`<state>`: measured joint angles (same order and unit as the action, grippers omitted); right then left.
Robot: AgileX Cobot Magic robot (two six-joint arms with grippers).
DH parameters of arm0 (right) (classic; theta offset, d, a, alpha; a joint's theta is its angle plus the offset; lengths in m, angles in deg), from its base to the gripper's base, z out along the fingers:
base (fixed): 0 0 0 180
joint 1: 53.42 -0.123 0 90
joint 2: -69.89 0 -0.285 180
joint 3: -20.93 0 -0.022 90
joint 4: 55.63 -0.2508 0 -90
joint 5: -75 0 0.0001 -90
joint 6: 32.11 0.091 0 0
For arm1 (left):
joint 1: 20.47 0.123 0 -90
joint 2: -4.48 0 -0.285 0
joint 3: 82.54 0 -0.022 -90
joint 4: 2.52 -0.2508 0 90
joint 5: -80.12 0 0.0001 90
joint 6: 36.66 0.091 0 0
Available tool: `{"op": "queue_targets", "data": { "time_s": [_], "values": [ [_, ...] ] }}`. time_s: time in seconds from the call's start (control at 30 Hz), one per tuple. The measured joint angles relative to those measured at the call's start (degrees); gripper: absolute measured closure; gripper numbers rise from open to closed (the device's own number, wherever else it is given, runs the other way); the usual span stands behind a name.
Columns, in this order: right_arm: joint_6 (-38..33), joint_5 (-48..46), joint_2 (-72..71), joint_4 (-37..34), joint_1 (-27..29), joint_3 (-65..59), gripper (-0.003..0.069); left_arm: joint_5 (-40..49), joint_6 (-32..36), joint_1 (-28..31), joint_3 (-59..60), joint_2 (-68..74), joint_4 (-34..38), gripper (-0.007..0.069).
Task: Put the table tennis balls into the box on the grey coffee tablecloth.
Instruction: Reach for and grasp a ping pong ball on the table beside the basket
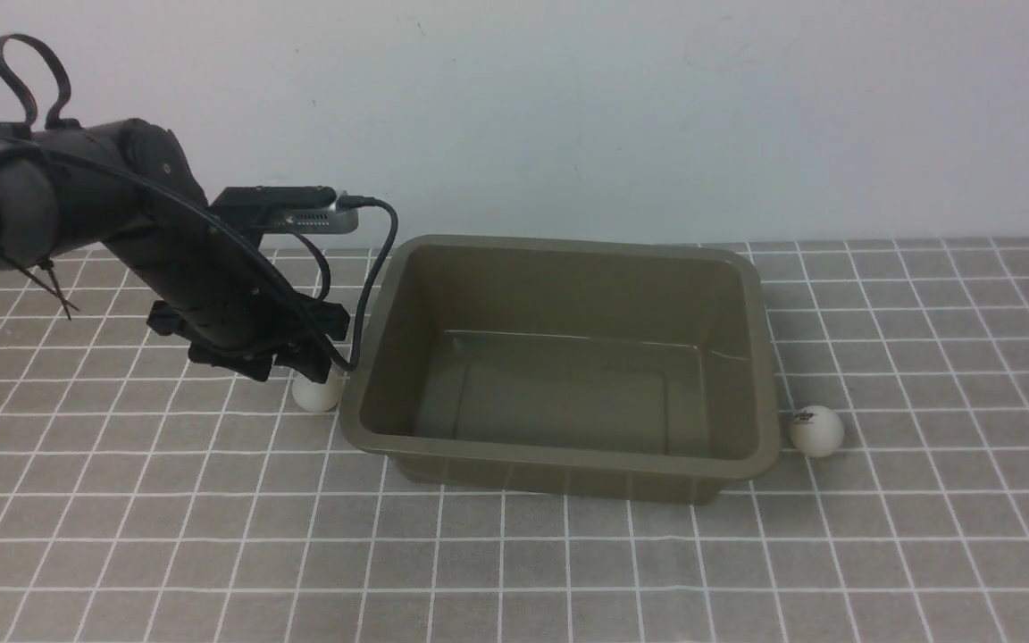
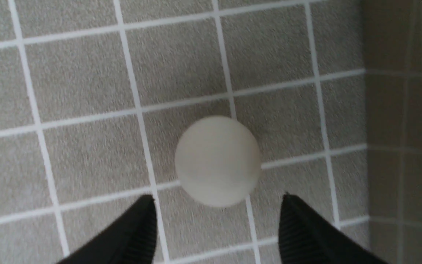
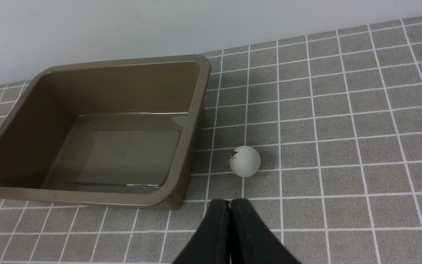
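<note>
Two table tennis balls (image 1: 815,430) lie outside the one box (image 1: 568,457) on the grey coffee tablecloth (image 1: 121,536).
Left end effector (image 2: 216,200) gapes wide over the left ball (image 1: 316,393), holding nothing; right end effector (image 3: 230,201) is pinched together, empty.

Left arm (image 1: 104,214) stretches in from the left edge and slopes down toward the box (image 1: 568,357). Its wrist is tipped so the left gripper (image 2: 217,200) points pretty much straight down, low and just beside the box's left wall toward the near corner, jaws spread wide apart. The right gripper (image 3: 229,207) only turns up on its own wrist cam: fingers pressed flat together, held up and back from the box's right near corner.
</note>
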<state>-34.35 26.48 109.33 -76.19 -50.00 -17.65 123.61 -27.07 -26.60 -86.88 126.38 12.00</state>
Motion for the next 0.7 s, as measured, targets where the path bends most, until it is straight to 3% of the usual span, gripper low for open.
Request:
{"op": "queue_targets", "data": {
  "time_s": [0.17,0.3,0.33,0.37,0.7],
  "values": [
    [0.00,0.49,0.00,0.00,0.00,0.00,0.0669,-3.74,0.04,0.00,-0.41,3.48,0.00,0.0116],
    [0.00,1.36,0.00,0.00,0.00,0.00,0.0669,-4.60,0.04,0.00,-0.56,4.91,0.00,0.0188],
    [0.04,1.66,0.29,0.16,0.00,0.06,0.0669,-4.54,0.04,0.00,-0.56,5.17,0.00,0.0258],
    [0.12,1.79,0.53,0.38,0.00,0.12,0.0669,-4.54,0.09,0.00,-0.59,5.22,0.00,0.0281],
    [1.17,-2.71,19.05,2.29,0.00,9.03,0.0652,9.83,-1.09,1.22,-7.97,-2.34,-3.13,0.0272]
  ]
}}
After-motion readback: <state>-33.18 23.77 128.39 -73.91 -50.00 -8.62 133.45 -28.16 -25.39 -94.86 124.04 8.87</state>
